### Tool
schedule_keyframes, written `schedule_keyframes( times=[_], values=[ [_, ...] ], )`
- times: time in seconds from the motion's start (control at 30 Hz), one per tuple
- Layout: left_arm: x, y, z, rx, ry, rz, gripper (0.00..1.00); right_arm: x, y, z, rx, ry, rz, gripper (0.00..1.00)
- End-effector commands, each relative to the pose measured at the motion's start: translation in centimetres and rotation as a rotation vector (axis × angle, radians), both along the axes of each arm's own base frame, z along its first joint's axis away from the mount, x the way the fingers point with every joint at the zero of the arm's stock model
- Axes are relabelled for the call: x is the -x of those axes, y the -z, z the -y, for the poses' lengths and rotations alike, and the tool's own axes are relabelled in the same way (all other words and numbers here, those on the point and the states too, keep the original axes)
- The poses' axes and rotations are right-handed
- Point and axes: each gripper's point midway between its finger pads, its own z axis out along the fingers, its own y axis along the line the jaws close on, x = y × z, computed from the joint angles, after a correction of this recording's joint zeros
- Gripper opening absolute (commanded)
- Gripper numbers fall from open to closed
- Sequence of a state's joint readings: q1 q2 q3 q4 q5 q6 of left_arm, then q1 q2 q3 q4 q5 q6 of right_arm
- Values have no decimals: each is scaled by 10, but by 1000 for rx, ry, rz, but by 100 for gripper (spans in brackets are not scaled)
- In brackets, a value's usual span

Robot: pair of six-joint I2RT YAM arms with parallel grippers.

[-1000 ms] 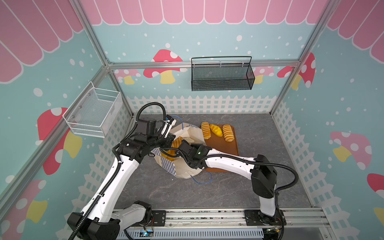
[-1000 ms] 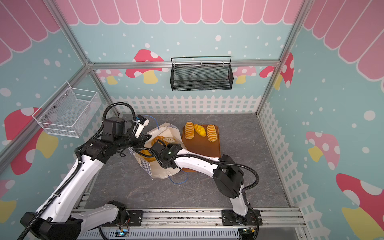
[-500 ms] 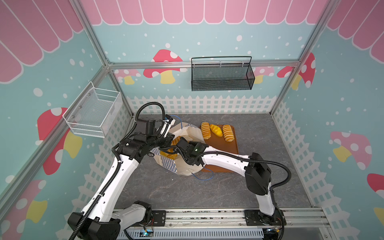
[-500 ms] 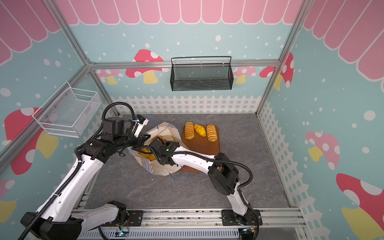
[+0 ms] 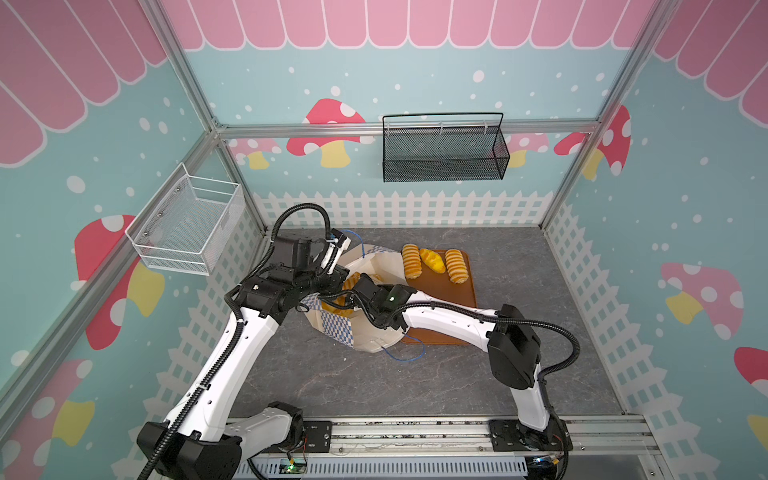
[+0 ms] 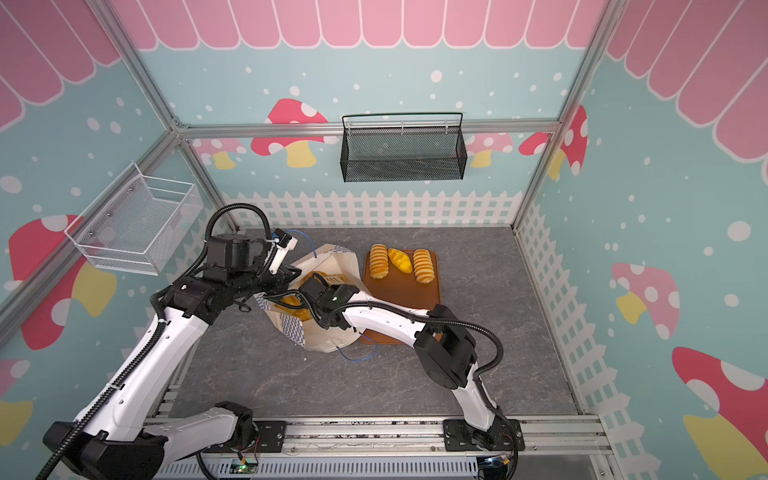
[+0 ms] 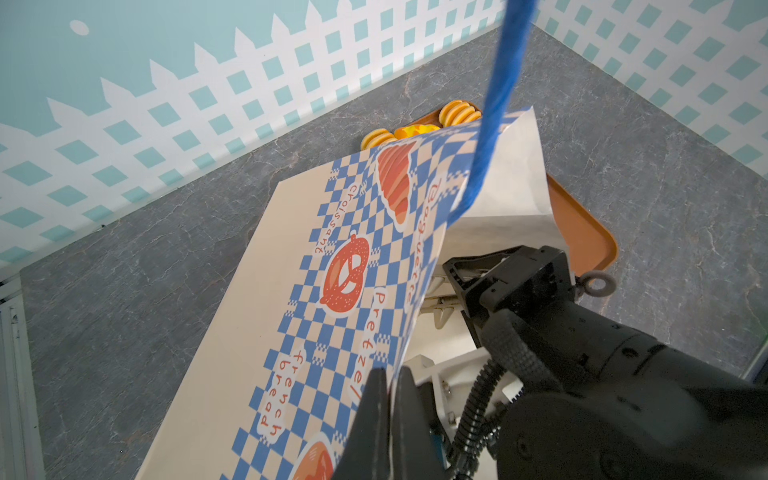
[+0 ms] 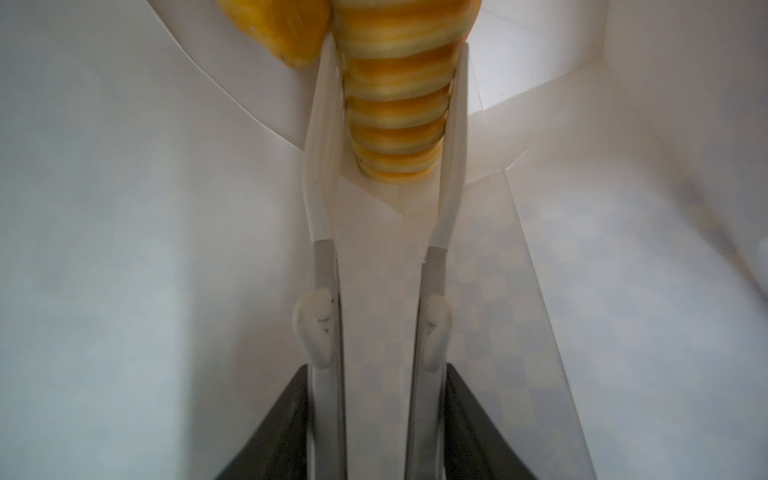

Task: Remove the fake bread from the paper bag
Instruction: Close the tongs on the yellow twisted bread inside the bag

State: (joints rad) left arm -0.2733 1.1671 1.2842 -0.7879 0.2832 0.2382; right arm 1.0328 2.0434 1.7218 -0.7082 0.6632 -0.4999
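Three pieces of fake bread point(image 5: 432, 260) lay side by side on the brown tray point(image 5: 451, 299); that count was unchanged from a second before.

Item: paper bag point(image 5: 337, 330), slumped on the tabletop point(image 5: 374, 386), partly over the tray's edge. More golden pieces showed inside it in both top views.

Item: left fingers point(image 7: 372, 419), together, pinched on the bag's checkered rim and holding the mouth up. The blue cord handle point(image 7: 494, 104) hung across the left wrist view.

Item: right fingers point(image 8: 322, 137), deep inside the bag, clamped one on each side of a ridged loaf point(image 8: 397, 112). A second piece point(image 8: 286, 29) lay against that loaf.

Change noted: over the last second the right arm had pushed farther into the bag, and its fingers had drawn in from a wider gap onto the loaf.

Assessment: a fourth piece appeared gripped but not yet withdrawn. The next move would call for a straight pull back through the mouth. The risk was dragging the bag or the neighbouring piece along.
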Motion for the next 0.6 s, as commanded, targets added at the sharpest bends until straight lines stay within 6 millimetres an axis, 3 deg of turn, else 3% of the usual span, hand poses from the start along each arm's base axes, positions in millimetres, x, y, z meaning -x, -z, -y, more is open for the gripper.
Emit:
schedule_keyframes(
  times=[0.0,0.23,0.57],
  values=[
    [12,-15,13,48,67,11,0,-7,5,17,48,13,-31,40],
    [4,-12,10,34,35,21,0,-9,-28,21,11,12,32,27],
    [-7,-10,-2,5,-52,37,0,-2,-51,22,-32,15,66,19]
  ],
)
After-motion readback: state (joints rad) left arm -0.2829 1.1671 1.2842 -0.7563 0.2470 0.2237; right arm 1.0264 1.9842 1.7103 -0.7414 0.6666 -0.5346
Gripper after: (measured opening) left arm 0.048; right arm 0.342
